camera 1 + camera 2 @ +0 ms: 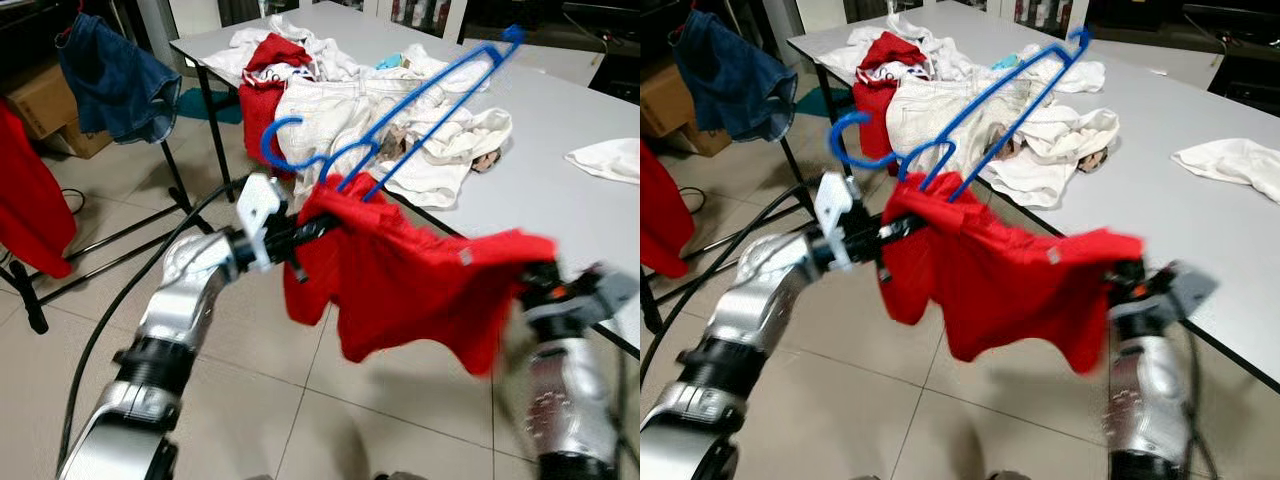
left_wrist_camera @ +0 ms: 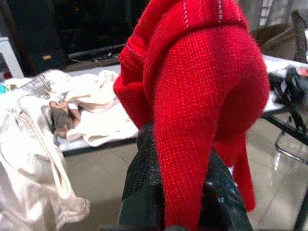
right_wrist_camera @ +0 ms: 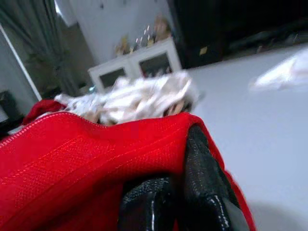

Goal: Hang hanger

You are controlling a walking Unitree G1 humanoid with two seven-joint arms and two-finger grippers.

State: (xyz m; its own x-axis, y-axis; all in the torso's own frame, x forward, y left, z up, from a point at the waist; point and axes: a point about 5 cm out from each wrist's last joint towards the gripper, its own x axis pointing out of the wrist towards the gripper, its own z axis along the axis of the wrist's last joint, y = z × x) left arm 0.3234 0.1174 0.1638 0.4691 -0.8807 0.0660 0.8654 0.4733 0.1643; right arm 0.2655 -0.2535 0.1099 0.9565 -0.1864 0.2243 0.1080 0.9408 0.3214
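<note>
**A:** ok so why is the red top [image 1: 420,285] stretched out in mid-air like that? The hanger [image 1: 400,110] isn't even on a rail.

**B:** Looks like it's carrying the thing spread between both arms. Left claw [image 1: 300,232] is clenched on one end of the top, right by where the blue hanger pokes out of the fabric. In the left wrist view you can see the knit pinched between the fingers [image 2: 144,183]. Right claw [image 1: 540,275] grips the other end, and the right wrist view shows red cloth clamped there too.

**A:** and the hanger just sticks up?

**B:** Yeah, its hook end curls out to the robot's left and the long part angles up over the surface [image 1: 560,130], above the pile of pale laundry [image 1: 380,120]. I can't tell how far the hanger actually sits inside the top.

**A:** so where's it going?

**B:** My guess is the rack [image 1: 110,235] off to the left, where the jeans [image 1: 115,75] already hang. Holding both ends probably keeps the top from sliding off the hanger. Right arm is blurry though, so don't quote me on the details.
</note>
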